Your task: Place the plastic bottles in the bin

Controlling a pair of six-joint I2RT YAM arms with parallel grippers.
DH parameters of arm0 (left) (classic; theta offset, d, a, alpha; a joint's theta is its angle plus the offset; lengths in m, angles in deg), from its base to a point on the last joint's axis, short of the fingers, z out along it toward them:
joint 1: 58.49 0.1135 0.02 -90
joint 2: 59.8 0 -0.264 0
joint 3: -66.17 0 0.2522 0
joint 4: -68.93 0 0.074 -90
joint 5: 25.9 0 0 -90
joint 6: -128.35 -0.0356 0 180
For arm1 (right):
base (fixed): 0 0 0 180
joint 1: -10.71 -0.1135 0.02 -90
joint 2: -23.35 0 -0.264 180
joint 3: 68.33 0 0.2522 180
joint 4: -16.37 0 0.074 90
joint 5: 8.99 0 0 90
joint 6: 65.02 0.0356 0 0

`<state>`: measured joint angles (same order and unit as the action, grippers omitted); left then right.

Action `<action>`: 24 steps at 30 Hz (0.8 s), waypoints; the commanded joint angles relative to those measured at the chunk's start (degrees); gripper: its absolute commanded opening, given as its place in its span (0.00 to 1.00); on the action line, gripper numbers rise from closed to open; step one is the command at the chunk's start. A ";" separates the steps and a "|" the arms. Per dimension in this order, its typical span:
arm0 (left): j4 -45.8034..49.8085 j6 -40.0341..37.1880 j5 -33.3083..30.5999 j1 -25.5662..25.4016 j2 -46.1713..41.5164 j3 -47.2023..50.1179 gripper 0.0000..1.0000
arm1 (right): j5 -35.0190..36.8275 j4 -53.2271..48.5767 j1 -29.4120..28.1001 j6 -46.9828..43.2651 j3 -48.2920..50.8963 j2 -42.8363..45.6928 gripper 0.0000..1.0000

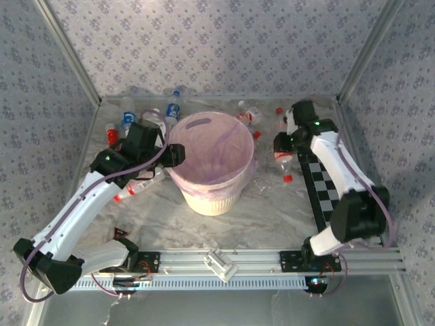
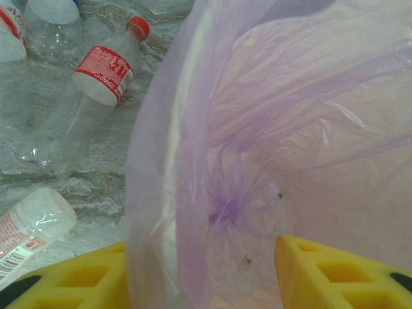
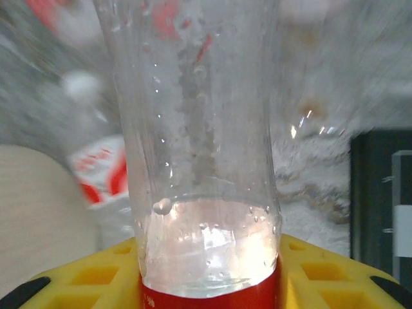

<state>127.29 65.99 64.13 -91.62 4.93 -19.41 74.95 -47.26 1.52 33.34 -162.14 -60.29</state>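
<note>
**A:** Setting?

**B:** Grey marbled table (image 1: 272, 204), with patterned wallpaper (image 1: 217, 41) behind it. A checkered board (image 1: 319, 190) lay at the right edge.

**A:** Nearest item?

**B:** The bin (image 1: 211, 200), at the centre of the overhead frame. It was cream, lined with a pink bag (image 2: 244, 129).

**A:** The plastic bottles?

**B:** One loose bottle (image 1: 136, 189) lay left of centre, just beside the bin. One held bottle (image 3: 206, 161) was at centre right. Farther off, a left group (image 1: 153, 115) lay at the upper left and a right group (image 1: 251, 115) right of centre at the top.

**A:** Handling?

**B:** Judged light, thin-walled and easily dented. They also looked slick, and the held one had droplets inside. The best hold would be across the body near the label, not at the cap.

**A:** Left gripper (image 1: 175, 155)?

**B:** Its fingers were apart, straddling the bin's rim. One was outside and one inside, with the liner between them. It held nothing.

**A:** Right gripper (image 3: 209, 270)?

**B:** It was clamped on the held bottle, with the yellow pads (image 3: 96, 277) against both sides at the red label band.
</note>
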 commanded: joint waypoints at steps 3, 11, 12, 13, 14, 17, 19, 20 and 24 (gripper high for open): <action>-1.66 -1.58 1.45 -1.31 1.48 -1.20 0.51 | -8.13 -8.05 0.18 3.22 -13.19 9.94 0.36; -2.67 -2.93 1.38 -3.30 3.31 -2.25 0.50 | -15.82 -5.93 -13.09 9.11 -28.13 7.18 0.29; -2.72 -2.94 1.35 -3.48 3.53 -2.35 0.50 | -15.72 -6.05 -15.74 9.08 -29.95 5.38 0.29; -2.85 -2.87 1.29 -3.63 3.61 -2.36 0.50 | -15.45 -6.36 -18.13 8.90 -31.53 3.42 0.29; -2.90 -2.85 1.20 -3.68 3.57 -2.31 0.49 | -15.07 -6.94 -20.39 8.52 -32.91 1.68 0.28; -3.07 -2.33 0.79 -3.79 3.30 -2.20 0.49 | -11.21 -10.47 -26.55 6.25 -36.40 -3.61 0.28; -3.00 -2.07 0.41 -3.77 3.00 -2.15 0.46 | -7.20 -13.01 -29.37 5.17 -36.99 -5.97 0.29; -3.03 -2.00 0.28 -3.78 2.83 -2.06 0.46 | -5.01 -14.18 -30.42 4.78 -37.02 -6.88 0.29; -3.36 -1.80 -0.39 -3.75 2.50 -2.04 0.45 | 1.30 -18.55 -33.87 3.10 -35.75 -9.46 0.29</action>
<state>122.67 64.90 64.02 -94.63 7.79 -20.28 70.01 -60.17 -30.96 38.54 -197.20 -70.15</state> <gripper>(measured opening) 0.447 0.380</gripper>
